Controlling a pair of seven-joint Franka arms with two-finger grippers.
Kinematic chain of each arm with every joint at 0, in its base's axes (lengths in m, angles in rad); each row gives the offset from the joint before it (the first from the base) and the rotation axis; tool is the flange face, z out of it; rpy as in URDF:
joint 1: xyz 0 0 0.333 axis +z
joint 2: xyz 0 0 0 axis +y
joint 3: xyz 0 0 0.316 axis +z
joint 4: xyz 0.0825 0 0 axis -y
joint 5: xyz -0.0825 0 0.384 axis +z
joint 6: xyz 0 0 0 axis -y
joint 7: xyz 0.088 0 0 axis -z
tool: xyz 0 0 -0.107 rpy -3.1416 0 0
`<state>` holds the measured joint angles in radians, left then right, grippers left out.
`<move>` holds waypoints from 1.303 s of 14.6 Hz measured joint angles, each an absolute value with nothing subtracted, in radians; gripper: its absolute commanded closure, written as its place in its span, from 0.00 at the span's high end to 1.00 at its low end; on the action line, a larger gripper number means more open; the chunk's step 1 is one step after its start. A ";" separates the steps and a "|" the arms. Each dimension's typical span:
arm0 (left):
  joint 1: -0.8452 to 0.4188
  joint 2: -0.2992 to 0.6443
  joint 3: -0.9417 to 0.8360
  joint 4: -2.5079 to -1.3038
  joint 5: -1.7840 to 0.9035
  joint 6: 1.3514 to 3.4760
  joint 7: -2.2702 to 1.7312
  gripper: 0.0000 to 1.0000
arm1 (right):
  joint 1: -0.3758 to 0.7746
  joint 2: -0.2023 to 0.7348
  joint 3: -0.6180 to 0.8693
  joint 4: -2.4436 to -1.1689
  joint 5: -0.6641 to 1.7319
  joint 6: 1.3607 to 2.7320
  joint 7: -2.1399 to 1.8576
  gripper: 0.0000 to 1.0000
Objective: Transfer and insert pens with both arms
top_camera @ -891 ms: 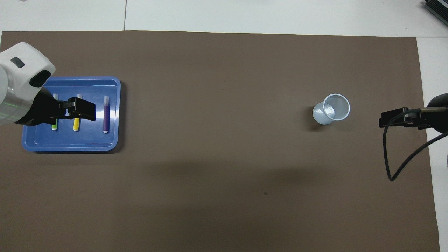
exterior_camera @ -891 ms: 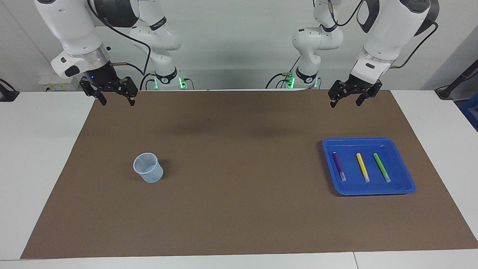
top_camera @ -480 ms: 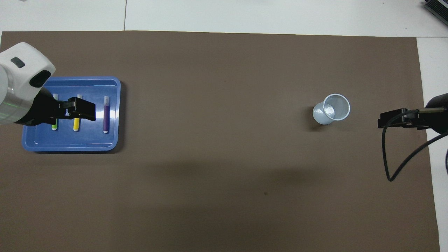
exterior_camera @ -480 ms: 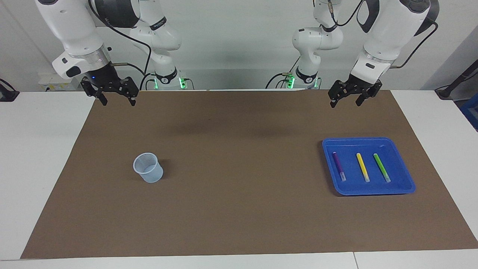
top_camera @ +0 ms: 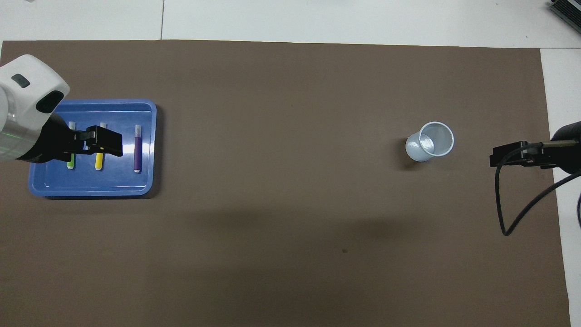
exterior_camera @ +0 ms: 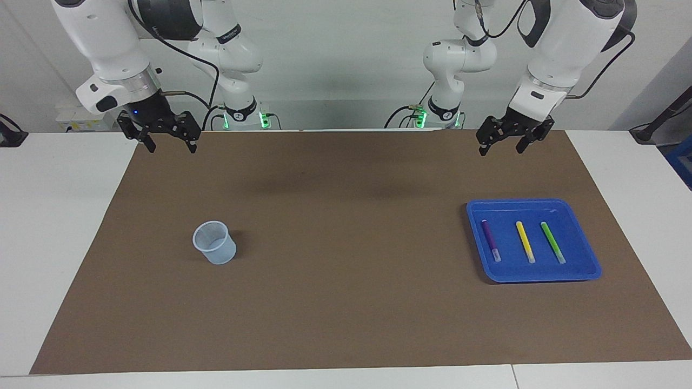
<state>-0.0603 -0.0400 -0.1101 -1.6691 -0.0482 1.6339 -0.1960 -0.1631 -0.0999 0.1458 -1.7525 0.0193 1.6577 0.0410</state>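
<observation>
Nothing done yet: all three pens sit in the tray (exterior_camera: 586, 254), cup (exterior_camera: 214, 250) empty.

Left gripper (exterior_camera: 511, 139) hangs high over the mat (exterior_camera: 346, 302) at the tray's end, fingers released, holding nothing. Right gripper (exterior_camera: 165, 132) waits over the mat's corner at its own end, robot-side of the cup, fingers also spread and empty.

In the tray, side by side: purple pen (exterior_camera: 491, 240) on the cup side, yellow pen (exterior_camera: 525, 241) in the middle, green pen (exterior_camera: 553, 242) at the tray's outer side. Cup stands upright, well apart from the tray.

Left to do: pick, hand over, insert, for each pen.

View difference: overhead puts the left gripper (top_camera: 97, 141) over the green and yellow pens; facing view shows it raised clear of the tray.
</observation>
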 measured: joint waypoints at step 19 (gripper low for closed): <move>0.011 -0.041 -0.090 -1.720 -0.023 1.745 -0.167 1.00 | -0.163 -0.105 0.146 -1.758 0.019 1.658 0.041 1.00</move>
<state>0.0109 -0.0409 -0.0898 -1.7205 -0.0226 1.7452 -0.1667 -0.1631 -0.1055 0.1458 -1.7579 0.0193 1.6576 0.0410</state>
